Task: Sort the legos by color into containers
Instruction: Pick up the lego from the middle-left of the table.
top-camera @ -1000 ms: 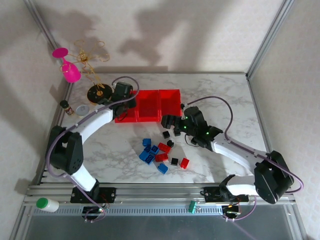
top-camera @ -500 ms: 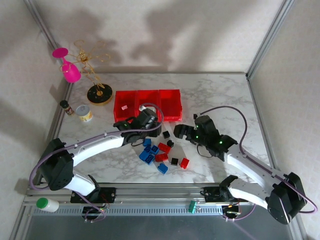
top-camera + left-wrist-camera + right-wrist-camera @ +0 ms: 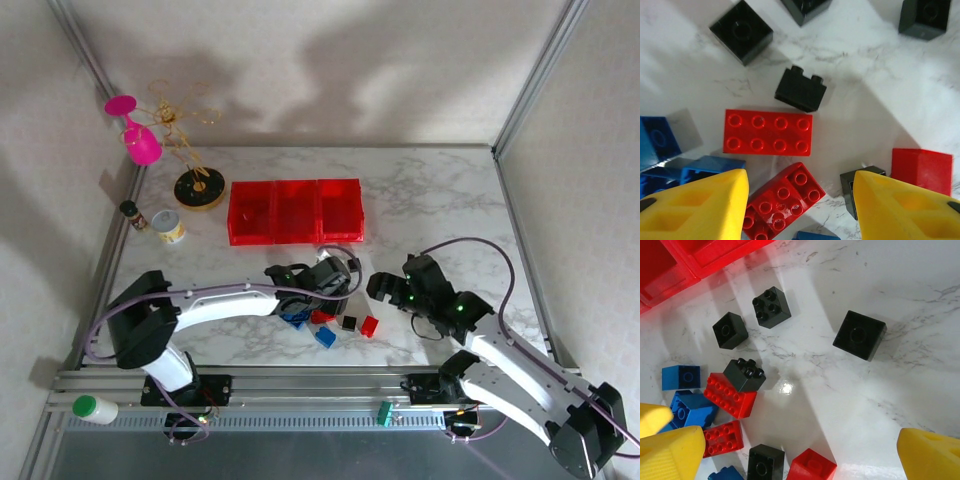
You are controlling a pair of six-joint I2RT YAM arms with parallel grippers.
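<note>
Loose legos (image 3: pixel 325 320) lie in a pile on the marble table, in front of the three joined red containers (image 3: pixel 295 212). My left gripper (image 3: pixel 332 288) hovers over the pile, open. In the left wrist view a tilted red brick (image 3: pixel 782 202) lies between its yellow fingers (image 3: pixel 705 205); whether either finger touches it I cannot tell. Beyond it lie a red oblong brick (image 3: pixel 768 132) and black bricks (image 3: pixel 800 90). My right gripper (image 3: pixel 380 287) stands wide open just right of the pile, above bare marble, a red square brick (image 3: pixel 811 467) and a black one (image 3: pixel 765 462). The containers' corner (image 3: pixel 690 255) shows at the top left.
At the table's far left stand a small tin can (image 3: pixel 172 227), a dark little bottle (image 3: pixel 132 212), a gold wire stand on a black disc (image 3: pixel 198 188) and a pink glass (image 3: pixel 135 135). A white bottle with a green cap (image 3: pixel 95 408) lies on the front rail.
My left arm swung from the leftmost container down onto the lego pile, and its jaws widened. My right arm drew back toward the near right, still wide open.
</note>
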